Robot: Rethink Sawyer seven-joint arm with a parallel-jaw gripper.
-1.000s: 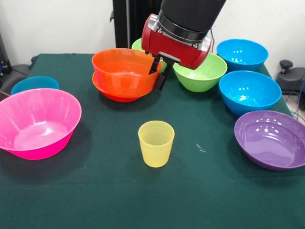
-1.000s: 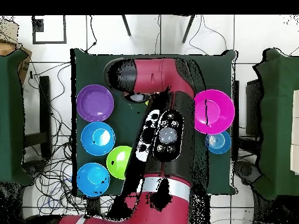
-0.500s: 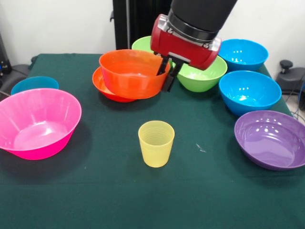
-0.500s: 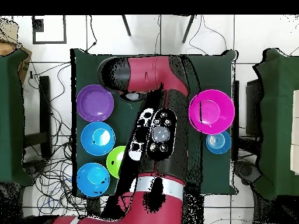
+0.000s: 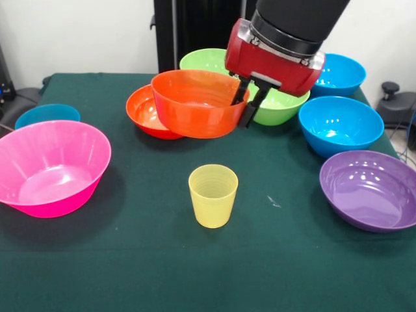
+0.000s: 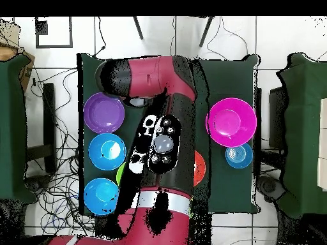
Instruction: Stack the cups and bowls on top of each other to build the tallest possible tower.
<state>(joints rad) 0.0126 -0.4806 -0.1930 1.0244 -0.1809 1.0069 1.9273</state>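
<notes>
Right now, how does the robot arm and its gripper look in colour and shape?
In the front view the arm is a thick black cylinder ending in a silver ring. Under it sits a glossy red, boxy wrist housing. The gripper has thin black jaws. From overhead, the links are rounded and red, with a black panel carrying round buttons.

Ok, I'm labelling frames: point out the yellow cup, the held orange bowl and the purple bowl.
yellow cup [image 5: 213, 198]: front view, ribbed side wall.
held orange bowl [image 5: 195, 117]: front view, outer wall.
purple bowl [image 5: 364, 188]: front view, inner wall.

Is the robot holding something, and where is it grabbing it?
Yes. The gripper holds the upper orange bowl by its rim, one finger inside the wall and one outside.
</notes>
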